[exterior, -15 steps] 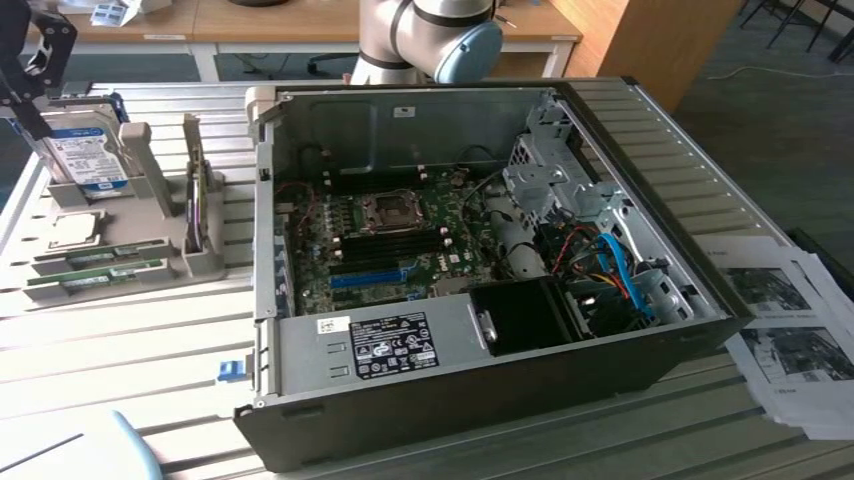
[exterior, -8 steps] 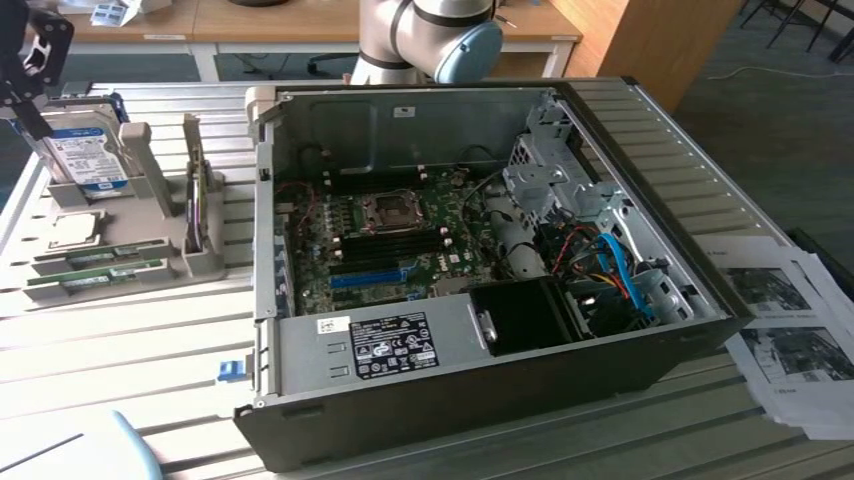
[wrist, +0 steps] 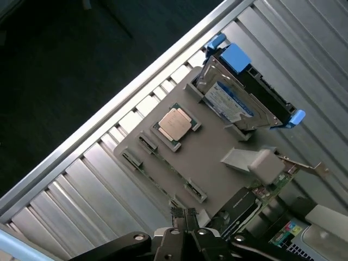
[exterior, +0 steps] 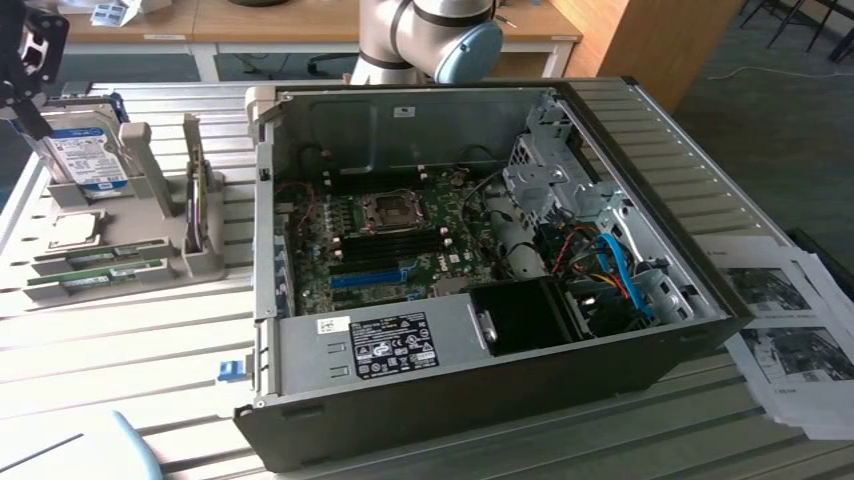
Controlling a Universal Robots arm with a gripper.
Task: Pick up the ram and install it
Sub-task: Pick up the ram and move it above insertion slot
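**Colleague:** Where's your end effector (wrist: 185,216)?

**Me:** Hanging above the grey holder (wrist: 217,163) at the exterior view's left end of the table (exterior: 160,335), touching nothing. On my wrist feed the pads look pressed together, with nothing between them.

**Colleague:** And the ram (exterior: 104,258)?

**Me:** Seated in a slot of that holder. Its twin (exterior: 96,281) is in the next slot just beside it, with a processor chip (wrist: 175,124) and the upright hard drive (wrist: 234,100) further along. Neither stick is lifted. As far as I can make out, the memory slots (exterior: 400,243) in the open computer case (exterior: 467,400) are bare.

**Colleague:** What worries you?

**Me:** If I go down with the pads together, I'd strike the board's top edge instead of straddling it. The sticks sit close, so an off-centre approach could catch the twin or the holder's wall. A skewed grip would tilt the stick, and I judge it would jam at the motherboard slot. The case is well apart and deep, with cables near those slots, so the wrist could clip a wall.
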